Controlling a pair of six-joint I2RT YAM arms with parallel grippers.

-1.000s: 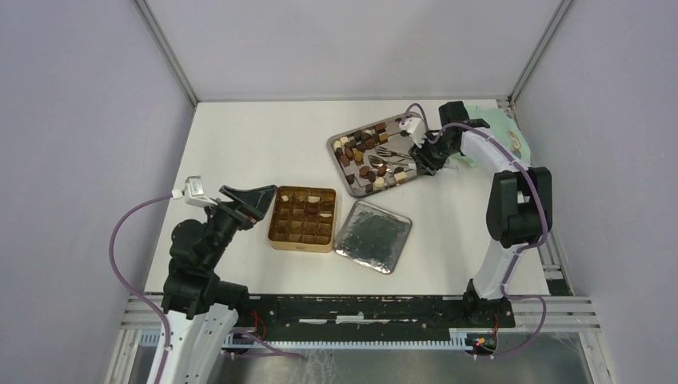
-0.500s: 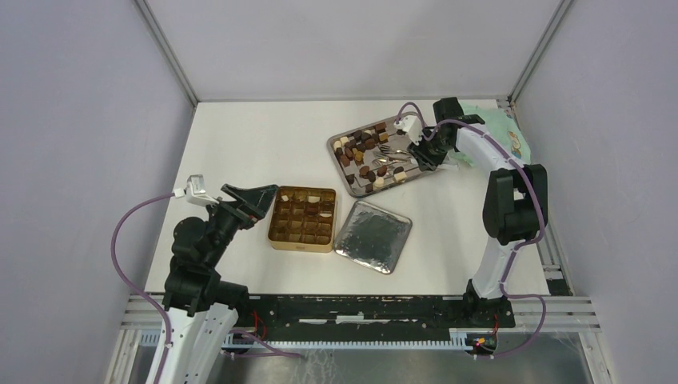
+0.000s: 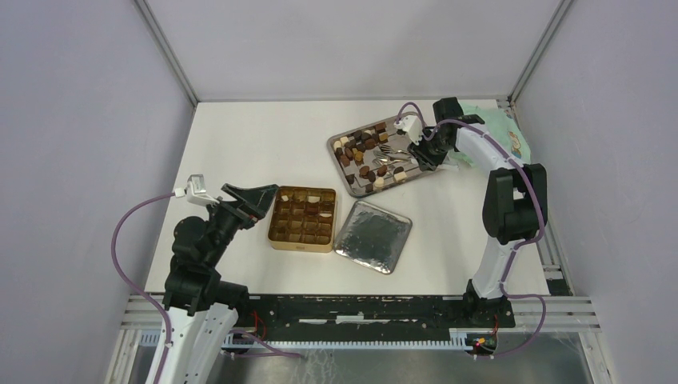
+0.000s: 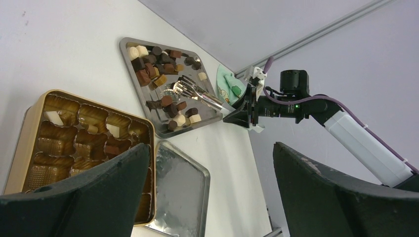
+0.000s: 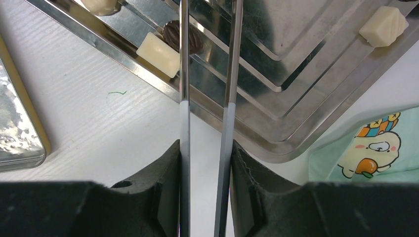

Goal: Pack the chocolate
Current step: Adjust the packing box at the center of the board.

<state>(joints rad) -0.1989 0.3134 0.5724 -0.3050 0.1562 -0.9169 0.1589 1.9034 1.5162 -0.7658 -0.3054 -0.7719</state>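
Nearest to me, on the left, my left gripper [image 3: 254, 200] hangs with its jaws spread fully wide and nothing between them, just beside the left wall of the gold tin [image 3: 302, 247]. Its wrist view shows a few pieces already sitting in the tin's cells and most cells bare, so I judge the packing is at an early stage. The silver lid [image 3: 372, 235] lies flat, right up against the tin's right side.

Farther back and to the right is the steel tray [image 3: 340, 170], where nearly all the chocolate [image 3: 364, 148] lies loose in dark, light brown and white pieces. My right gripper [image 5: 205, 153] sits at the tray's near-right edge, jaws partly closed and pressed against both arms of the tongs [image 5: 184, 74], which reach out over the tray. I cannot tell whether the tips have a piece between them. A green cloth [image 5: 375, 148] lies just beyond the tray on the far right.

My worries from here:
- The tong arms have smooth pale handles in smooth pads, so they could twist or slide in the grip and throw off my aim.
- Squeezing harder could pinch a small piece so that it shoots out sideways.
- The tips could catch the tray's stepped rim and drag the tray.
- The carry to the tin passes over bare table, so a loosely held piece could drop there.
- The cells are small, so a piece could land across a divider.
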